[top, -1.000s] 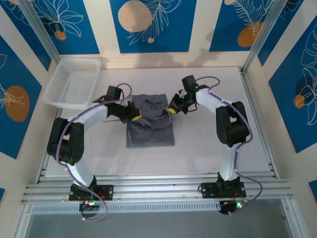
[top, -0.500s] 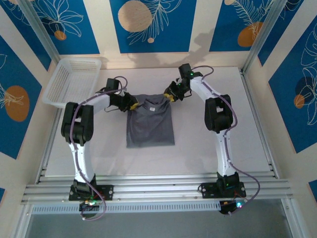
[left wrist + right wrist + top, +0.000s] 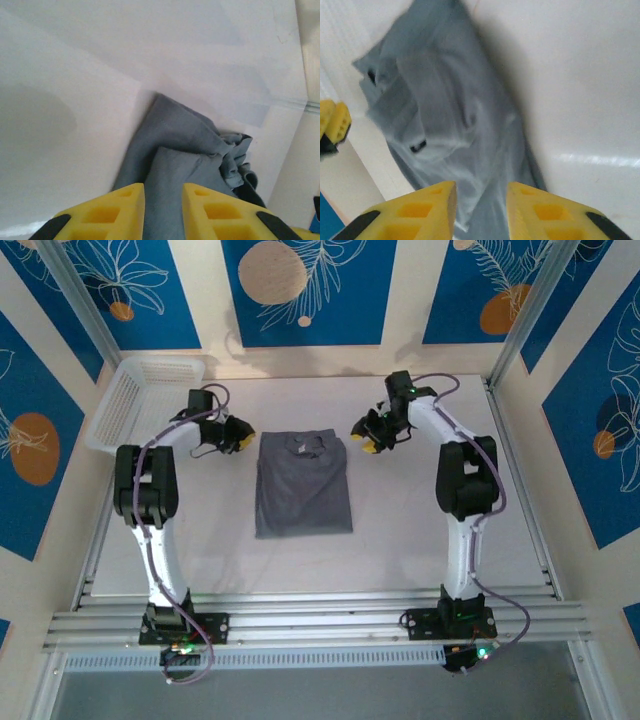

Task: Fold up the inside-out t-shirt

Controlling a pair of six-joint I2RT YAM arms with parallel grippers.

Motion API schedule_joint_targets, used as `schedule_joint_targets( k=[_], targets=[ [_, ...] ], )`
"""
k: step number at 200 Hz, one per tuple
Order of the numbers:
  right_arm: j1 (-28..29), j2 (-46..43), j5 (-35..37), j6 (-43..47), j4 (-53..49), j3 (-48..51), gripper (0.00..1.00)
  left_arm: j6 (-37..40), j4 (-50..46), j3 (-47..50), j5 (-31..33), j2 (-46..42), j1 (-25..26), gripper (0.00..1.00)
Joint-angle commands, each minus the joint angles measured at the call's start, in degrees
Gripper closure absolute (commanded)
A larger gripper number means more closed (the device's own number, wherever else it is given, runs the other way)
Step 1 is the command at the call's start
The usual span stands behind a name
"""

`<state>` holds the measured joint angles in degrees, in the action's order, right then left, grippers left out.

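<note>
The inside-out t-shirt (image 3: 303, 485) is a slate-grey cloth lying folded into a rough rectangle in the middle of the white table (image 3: 420, 530). Its collar end is at the far side, slightly rumpled. My left gripper (image 3: 238, 437) hovers just left of the shirt's far left corner, apart from it, its jaws open. My right gripper (image 3: 368, 443) hovers just right of the far right corner, also open. In the left wrist view the shirt (image 3: 190, 145) lies beyond the open yellow fingers (image 3: 107, 205). From the right wrist the shirt (image 3: 440, 90) shows past the open gripper (image 3: 481, 184), with nothing gripped.
A white lattice basket (image 3: 150, 405) stands at the table's far left corner, close behind the left arm. Metal frame rails run along the near edge (image 3: 320, 625) and the right side. Bare table lies near and to the right of the shirt.
Both grippers held the shirt's far part, carried it to the far side, then let go and drew outward. The shirt now lies flat.
</note>
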<state>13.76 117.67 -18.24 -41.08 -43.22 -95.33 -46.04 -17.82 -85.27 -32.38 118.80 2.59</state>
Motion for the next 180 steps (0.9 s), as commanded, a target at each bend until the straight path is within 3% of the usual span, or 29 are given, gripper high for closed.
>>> schedule_joint_targets(
  k=[1,28,54,94,121,151,180],
  targets=[
    [3.64,-1.47,-3.23,-1.03,6.11,4.72,0.74,5.86,-4.98,1.12,0.34,-6.27,1.34,0.73],
    [5.14,3.25,-0.77,-3.04,6.92,2.49,0.76,12.08,-10.75,1.78,5.32,-8.75,3.8,0.67],
    [5.23,8.31,6.95,-3.1,6.27,-3.8,0.68,16.29,-11.84,1.28,12.78,-8.04,4.99,0.47],
    [6.16,19.94,3.6,1.25,-3.84,-24.68,0.67,21.8,-13.43,-6.19,15.76,-0.37,8.59,0.32],
    [5.98,19.26,3.62,4.52,-10.13,-30.68,0.64,22.5,-12.96,-9.01,17.7,2.76,9.5,0.29],
    [5.24,12.03,4.65,6.52,-9.66,-23.92,0.59,26.39,-15.0,-12.56,20.25,5.8,9.61,0.31],
    [4.88,6.74,6.81,10.16,-10.33,-17.82,0.54,29.58,-11.78,-12.83,14.88,7.42,9.58,0.38]
  ],
)
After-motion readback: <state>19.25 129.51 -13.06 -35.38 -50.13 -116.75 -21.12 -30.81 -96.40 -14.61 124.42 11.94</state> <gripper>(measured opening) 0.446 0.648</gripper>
